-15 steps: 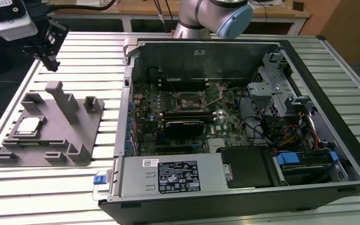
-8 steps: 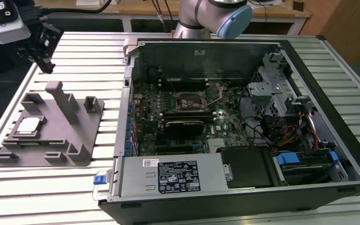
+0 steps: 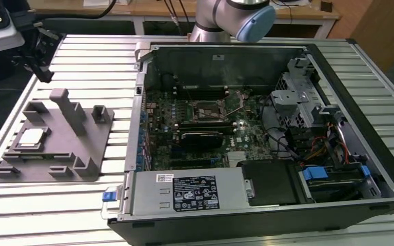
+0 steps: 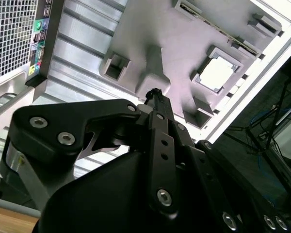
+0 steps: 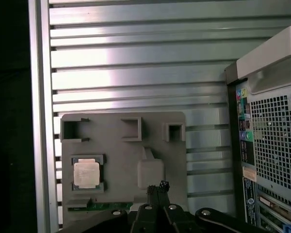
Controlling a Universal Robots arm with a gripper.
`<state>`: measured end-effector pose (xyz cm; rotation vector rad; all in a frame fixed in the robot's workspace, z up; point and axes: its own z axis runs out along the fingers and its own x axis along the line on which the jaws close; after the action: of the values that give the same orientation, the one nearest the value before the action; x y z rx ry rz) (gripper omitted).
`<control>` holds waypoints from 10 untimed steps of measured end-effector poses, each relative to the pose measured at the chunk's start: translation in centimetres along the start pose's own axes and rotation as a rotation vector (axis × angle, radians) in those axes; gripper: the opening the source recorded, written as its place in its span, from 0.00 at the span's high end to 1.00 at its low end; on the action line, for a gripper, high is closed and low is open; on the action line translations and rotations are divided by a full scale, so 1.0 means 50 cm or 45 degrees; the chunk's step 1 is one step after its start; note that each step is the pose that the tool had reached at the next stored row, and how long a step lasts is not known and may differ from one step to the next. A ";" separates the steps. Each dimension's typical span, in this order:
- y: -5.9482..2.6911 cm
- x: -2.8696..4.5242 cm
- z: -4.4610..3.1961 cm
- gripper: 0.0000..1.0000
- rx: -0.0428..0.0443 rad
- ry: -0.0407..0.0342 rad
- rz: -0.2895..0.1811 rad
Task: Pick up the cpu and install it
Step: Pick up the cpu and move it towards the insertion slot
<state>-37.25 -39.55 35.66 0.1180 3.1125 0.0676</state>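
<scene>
One cpu (image 5: 86,174) in one grey fixture (image 5: 116,160), one closed, empty gripper (image 5: 158,186) nearby.

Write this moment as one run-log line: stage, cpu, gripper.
stage: pre-pick | cpu: lying in grey fixture pocket, not yet picked | gripper: shut, empty, over fixture, apart from cpu

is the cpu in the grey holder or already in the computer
In the holder: the cpu lies flat in a square recess of the grey holder on the table, outside the open computer.

Silver arm (image 3: 209,23), pale blue joint cap (image 3: 256,23)
</scene>
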 end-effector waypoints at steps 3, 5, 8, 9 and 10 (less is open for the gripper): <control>-0.001 0.008 0.004 0.89 0.000 0.0000 0.000; -0.001 0.012 0.008 0.89 0.000 -0.0003 0.000; -0.002 0.018 0.013 0.89 0.000 0.0000 0.000; -0.002 0.020 0.015 0.89 0.000 -0.0001 0.000; -0.002 0.022 0.017 0.89 0.000 -0.0001 0.000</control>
<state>-38.34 -39.55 34.78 0.1180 3.1124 0.0677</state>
